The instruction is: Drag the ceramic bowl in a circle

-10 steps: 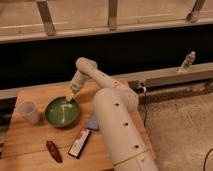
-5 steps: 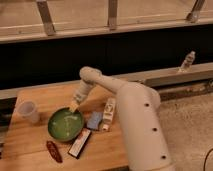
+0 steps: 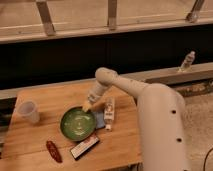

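Since a second ago the ceramic bowl had slid toward frame centre-bottom, the gripper at its upper-right rim, apparently hooking it; finger state unclear. The circular drag looked underway.

Table: wooden top sitting near left.
Far wall: dark panel running left to right.
Ledge: pale strip lying below it.
Floor: grey, showing right.
Gripper: hanging over table's middle.

Single high view, angled down past the arm, pincer over wooden table
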Motion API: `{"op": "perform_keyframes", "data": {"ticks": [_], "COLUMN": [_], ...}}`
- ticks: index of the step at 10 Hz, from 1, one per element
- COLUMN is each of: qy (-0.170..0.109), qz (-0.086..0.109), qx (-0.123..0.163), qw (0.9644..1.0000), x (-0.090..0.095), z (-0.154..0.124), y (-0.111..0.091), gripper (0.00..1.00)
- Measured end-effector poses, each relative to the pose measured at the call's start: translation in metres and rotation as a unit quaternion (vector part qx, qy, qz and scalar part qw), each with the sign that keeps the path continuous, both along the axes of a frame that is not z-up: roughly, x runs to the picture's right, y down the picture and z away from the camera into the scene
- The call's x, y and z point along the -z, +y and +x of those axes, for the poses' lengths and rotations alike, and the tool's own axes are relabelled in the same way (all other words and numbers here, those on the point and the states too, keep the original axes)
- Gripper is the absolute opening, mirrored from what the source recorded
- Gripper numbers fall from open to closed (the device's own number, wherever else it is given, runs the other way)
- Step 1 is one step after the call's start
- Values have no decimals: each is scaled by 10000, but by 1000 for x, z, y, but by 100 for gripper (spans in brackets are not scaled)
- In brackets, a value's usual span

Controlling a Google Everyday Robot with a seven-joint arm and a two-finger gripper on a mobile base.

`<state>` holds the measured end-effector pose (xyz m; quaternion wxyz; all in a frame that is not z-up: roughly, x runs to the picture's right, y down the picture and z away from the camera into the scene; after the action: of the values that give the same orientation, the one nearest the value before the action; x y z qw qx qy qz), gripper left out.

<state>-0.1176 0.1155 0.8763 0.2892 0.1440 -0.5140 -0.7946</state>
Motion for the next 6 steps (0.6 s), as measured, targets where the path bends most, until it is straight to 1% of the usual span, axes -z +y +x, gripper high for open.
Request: {"op": "perform_keyframes", "data": {"ticks": [2, 3, 4, 6], "qy": [27, 26, -7, -112], "qz": [58, 84, 79, 83], "qx": [59, 107, 119, 186], "qw": [10000, 9999, 9999, 9997], "x": [-13, -26, -38, -55], "z": [-1, -11, -21, -45], "y": [-21, -40, -54, -74], "gripper": [0, 0, 0, 0]}}
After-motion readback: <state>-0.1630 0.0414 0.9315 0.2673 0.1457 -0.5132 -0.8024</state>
